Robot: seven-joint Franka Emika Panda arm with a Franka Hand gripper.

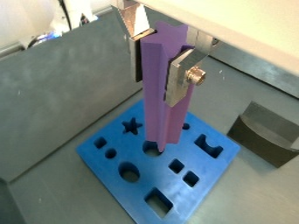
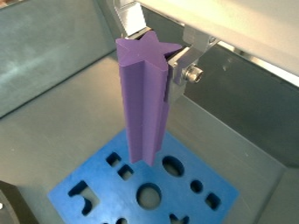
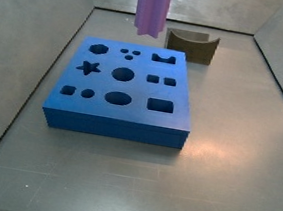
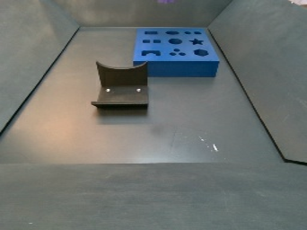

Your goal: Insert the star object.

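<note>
While clamped upright, star object [image 2: 145,96] hangs between claw [image 2: 158,54] plates.

Grey floor [image 4: 180,135]: blue block [image 4: 178,52], brown block [image 4: 120,87]; gripper [image 1: 163,66] above.

Both wrist views looked steeply down past the end effector [image 1: 163,61] onto the blue block [image 1: 163,171]; both side views, set farther back, faced that block [image 3: 123,86] from opposite ends.

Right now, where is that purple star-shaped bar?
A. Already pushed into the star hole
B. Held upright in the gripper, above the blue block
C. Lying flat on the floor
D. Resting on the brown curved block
B: in a wrist view the gripper clamps the star object upright, its lower end hanging above the blue block, not in the star hole.
</note>
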